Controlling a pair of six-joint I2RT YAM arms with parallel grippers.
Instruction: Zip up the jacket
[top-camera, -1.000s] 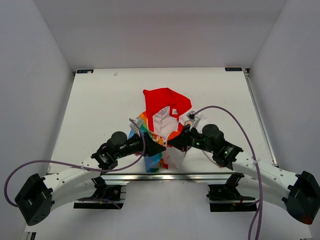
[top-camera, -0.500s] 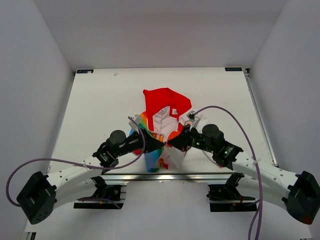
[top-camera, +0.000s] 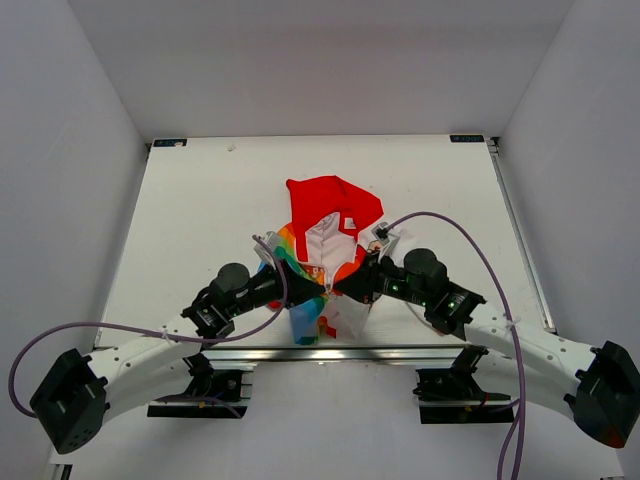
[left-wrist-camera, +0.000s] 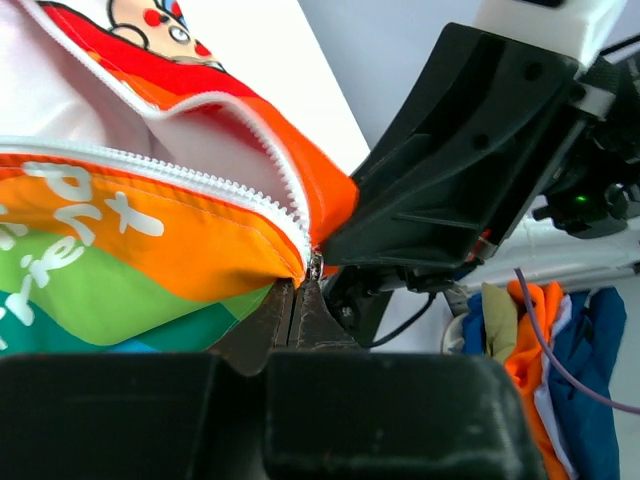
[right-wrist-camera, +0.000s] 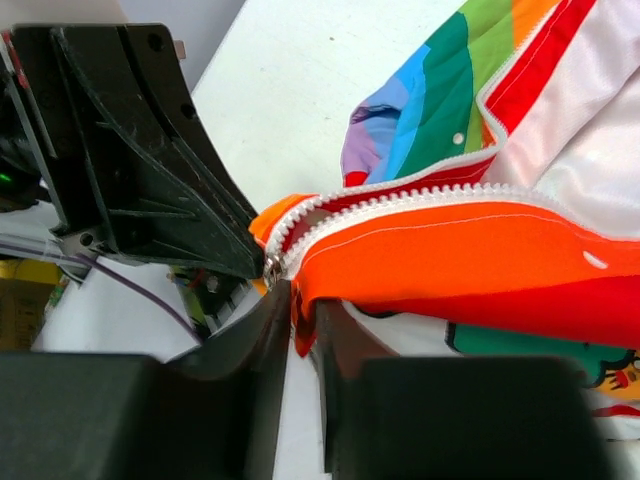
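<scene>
Now left end effector (left-wrist-camera: 299, 295) newly tight on jacket (top-camera: 330, 205) hem, right end effector (right-wrist-camera: 303, 302) opening slightly.

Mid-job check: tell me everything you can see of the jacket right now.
The jacket is small, of thin fabric, lying crumpled near the table's front edge, red hood farthest from the arms. It shows rainbow stripes, cartoon figures and a white lining. Its white zipper is open, the sides meeting only at the bottom end. There the left gripper is pinched shut on one hem corner, and the right gripper has the opposite orange edge between its fingers.
</scene>
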